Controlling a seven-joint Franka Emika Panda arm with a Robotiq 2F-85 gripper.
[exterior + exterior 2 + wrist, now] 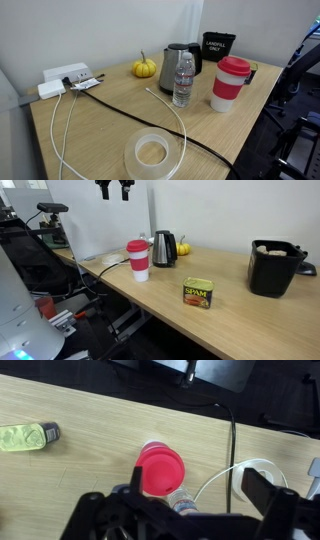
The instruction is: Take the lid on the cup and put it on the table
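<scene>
The fingers point(113, 188) hang high above the surface point(240, 320), spread wide apart with nothing held between them. Well below them the cup point(139, 268) stands upright near the surface's edge, and the lid point(137, 246) sits flat on its rim. In the wrist view the fingers point(192, 490) come in from the bottom of the picture. The lid point(160, 468) shows there as a red disc in the gap between them, closer to one finger than to the other and far beneath both. Just beside the cup, also in the gap, is what looks like the top of the bottle point(183, 503), though it is blurred there. A white cable point(235, 475) curves across the wood near the farther finger. A yellow tin point(28, 436) lies well out past the nearer finger. In an exterior view, where the fingers do not show, the bottle point(183, 80) stands a little apart from the cup. Behind the bottle is a kettle point(178, 62), and a black bin point(218, 45) stands behind the cup. A small pumpkin point(145, 68) sits beside the kettle. A roll of tape point(152, 153) lies at the near edge, with a black cable point(130, 108) running across the surface behind it. The black bin point(275, 268) stands far off to the side of the fingers.
</scene>
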